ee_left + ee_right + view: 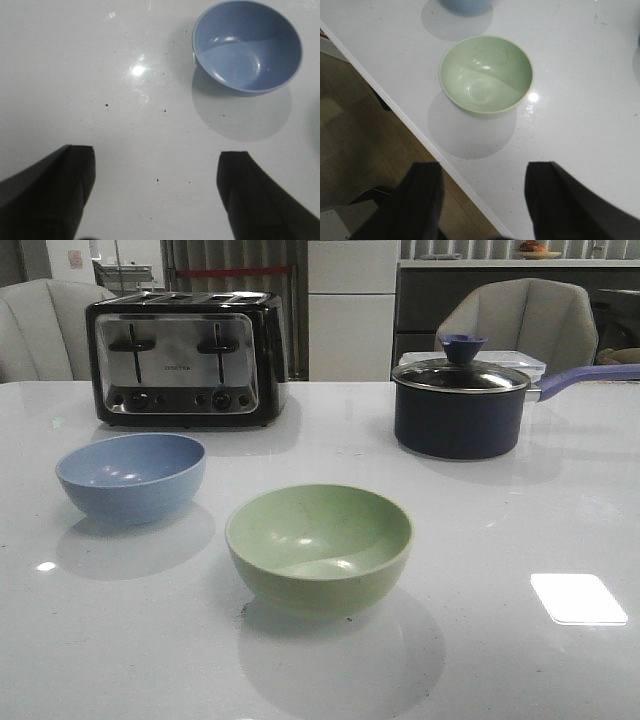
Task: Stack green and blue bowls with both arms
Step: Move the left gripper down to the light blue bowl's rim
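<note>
Left pincer (156,192) spread wide, empty, hanging above bare counter (75,75); blue bowl (247,46) ahead of it, untouched. Right pincer (482,200) likewise released, nothing between fingers, poised over counter edge; green bowl (486,75) just beyond, apart from it. Front view: blue bowl (131,476) upright on counter's left, green bowl (319,548) upright near centre, closer to camera, bowls separate. Toaster (187,358) behind blue bowl; lidded saucepan (460,405) back right.

left fingers (55,192) — black, matte, wedge-shaped | right fingers (422,200) — same
</note>
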Controlling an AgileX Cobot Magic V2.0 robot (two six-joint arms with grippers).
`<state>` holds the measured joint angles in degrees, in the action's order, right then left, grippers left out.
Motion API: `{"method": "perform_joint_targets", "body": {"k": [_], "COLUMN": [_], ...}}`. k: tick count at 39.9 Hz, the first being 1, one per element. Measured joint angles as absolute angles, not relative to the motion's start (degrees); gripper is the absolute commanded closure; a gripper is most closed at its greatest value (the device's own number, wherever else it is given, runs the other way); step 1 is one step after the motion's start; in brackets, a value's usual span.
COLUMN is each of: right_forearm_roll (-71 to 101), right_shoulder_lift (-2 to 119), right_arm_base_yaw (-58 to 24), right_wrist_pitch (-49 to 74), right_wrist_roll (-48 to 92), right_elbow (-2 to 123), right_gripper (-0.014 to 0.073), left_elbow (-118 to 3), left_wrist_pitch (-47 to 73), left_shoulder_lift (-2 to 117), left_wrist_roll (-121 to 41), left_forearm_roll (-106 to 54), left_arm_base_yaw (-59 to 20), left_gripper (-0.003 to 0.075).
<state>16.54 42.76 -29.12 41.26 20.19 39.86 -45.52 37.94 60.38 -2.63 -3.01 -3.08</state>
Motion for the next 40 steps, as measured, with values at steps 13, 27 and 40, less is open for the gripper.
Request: {"method": "perform_joint_targets", "body": {"k": [13,27,40], "right_forearm_roll": [16.5,16.5,16.5], "right_shoulder_lift": [42.76,42.76,42.76], "right_arm_base_yaw": [-29.12,-29.12,-29.12], "right_wrist_pitch": [41.16,41.16,41.16], "right_wrist_roll": [20.19,20.28,20.28], "right_elbow": [39.77,39.77,39.77], "right_gripper": [0.0115,0.0115,0.0115], "left_elbow": [-58.93,-72.9,-78.22], "left_wrist_pitch": [38.03,38.03,37.45], "left_shoulder_lift": [81.35,102.08,111.59], "left_wrist_roll": [-2.73,-2.73,-2.73], "left_forearm_roll": [-3.5,-5.54,-5.66], "left_arm_base_yaw": [-7.23,-7.34,-7.34], "left_gripper": [0.016,0.0161,0.0388]}}
